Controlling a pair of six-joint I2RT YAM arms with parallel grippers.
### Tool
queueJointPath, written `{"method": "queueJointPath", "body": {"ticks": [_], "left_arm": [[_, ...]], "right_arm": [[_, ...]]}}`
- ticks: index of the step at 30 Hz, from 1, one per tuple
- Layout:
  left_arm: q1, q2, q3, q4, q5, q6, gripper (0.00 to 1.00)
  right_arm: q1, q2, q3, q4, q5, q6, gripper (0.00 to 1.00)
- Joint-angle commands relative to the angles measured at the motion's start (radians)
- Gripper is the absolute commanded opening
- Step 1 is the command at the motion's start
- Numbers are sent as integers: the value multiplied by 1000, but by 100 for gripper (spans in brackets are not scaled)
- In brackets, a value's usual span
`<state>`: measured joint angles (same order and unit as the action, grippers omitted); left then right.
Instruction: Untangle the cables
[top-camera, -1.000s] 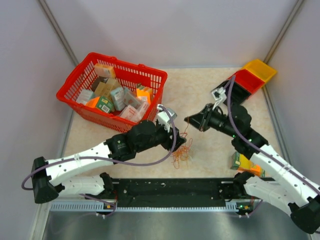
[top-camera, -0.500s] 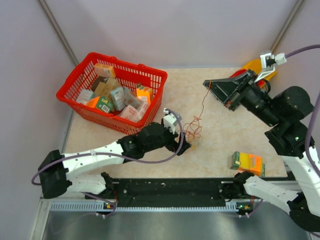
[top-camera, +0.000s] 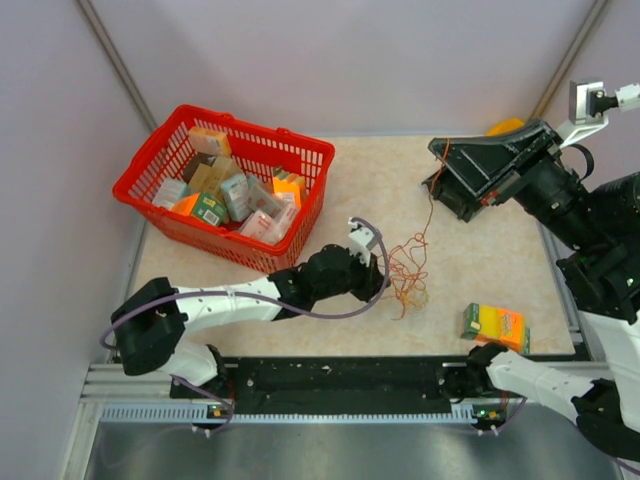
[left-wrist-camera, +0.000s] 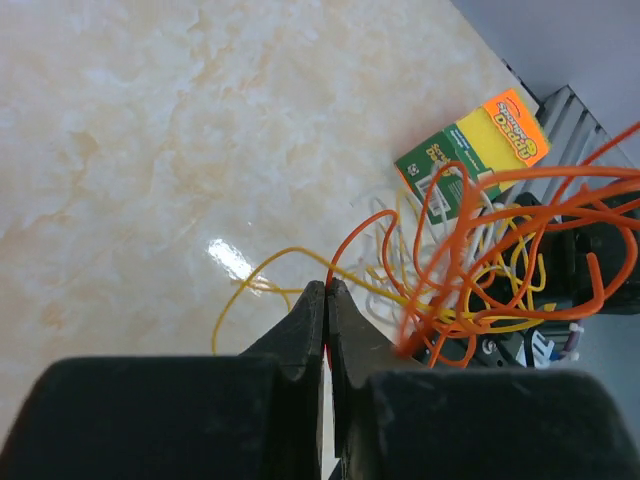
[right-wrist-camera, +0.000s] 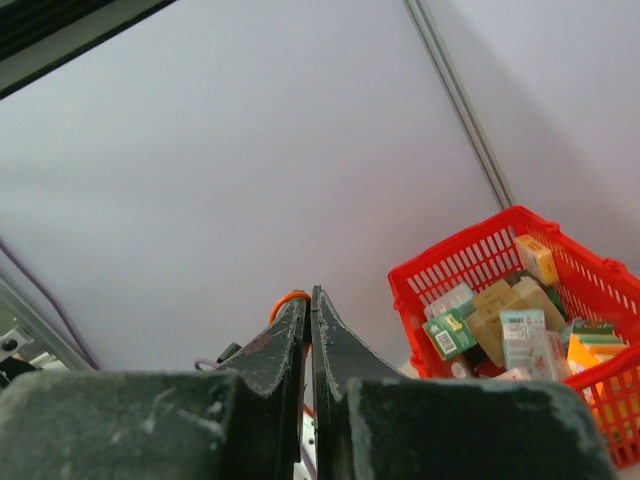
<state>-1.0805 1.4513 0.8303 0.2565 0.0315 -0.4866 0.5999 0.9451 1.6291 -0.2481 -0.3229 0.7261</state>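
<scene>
The cables (top-camera: 406, 268) are a small tangle of thin orange, red and yellow loops on the table, right of centre. My left gripper (top-camera: 383, 288) lies low at the tangle's left edge. In the left wrist view it (left-wrist-camera: 327, 291) is shut on one orange strand, with the rest of the cables (left-wrist-camera: 490, 240) bunched to its right. My right gripper (top-camera: 434, 186) is raised above the table and shut on an orange strand that hangs down to the tangle. A small loop of the cables (right-wrist-camera: 288, 298) shows at the tips of the right gripper (right-wrist-camera: 308, 298).
A red basket (top-camera: 318, 170) full of small boxes stands at the back left and also shows as the red basket (right-wrist-camera: 470, 262) in the right wrist view. A green-and-orange sponge pack (top-camera: 493, 323) lies at the front right. A yellow bin (top-camera: 503, 127) peeks out behind the right arm.
My right gripper has risen and moved right, drawing an orange strand out of the tangle. My left gripper slid right after the bundle and shut on a strand.
</scene>
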Motion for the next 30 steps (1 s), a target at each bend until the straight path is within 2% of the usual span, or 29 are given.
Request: {"method": "queueJointPath", "body": {"ticks": [1,4,9,13,16,19,21,23,28,30], "left_arm": [[11,-20,23,47,-78,-43,0],[28,-95,-20,-45,-203,-47,0],[30,-337,-112,-167,-352,2,0],[28,-588,-120,-322,-380,34,0],[30,-744,-108,-367,-389,89,0],[28,-834,-62,-442,-441,134,0],[28,-862,-37,-491,-482,152,0],[30,-871,-19,-554,-525,152,0],[30,-930,-29,-648,-538,118,0],[28,-959,-51,-658,-527,112,0]], "right_arm": [[3,38,96,1,30,-37,0],[3,69,204,-132,115,-146,0],[3,73,316,-308,486,-411,0],[1,49,235,-332,831,-588,0],[-3,53,134,-312,979,-666,0],[-61,90,72,-322,1073,-695,0],[-180,98,42,-348,1037,-637,0],[-369,93,14,-378,916,-562,0],[-883,168,-32,-454,456,-349,0],[-1042,196,-70,-445,232,-248,0]]}}
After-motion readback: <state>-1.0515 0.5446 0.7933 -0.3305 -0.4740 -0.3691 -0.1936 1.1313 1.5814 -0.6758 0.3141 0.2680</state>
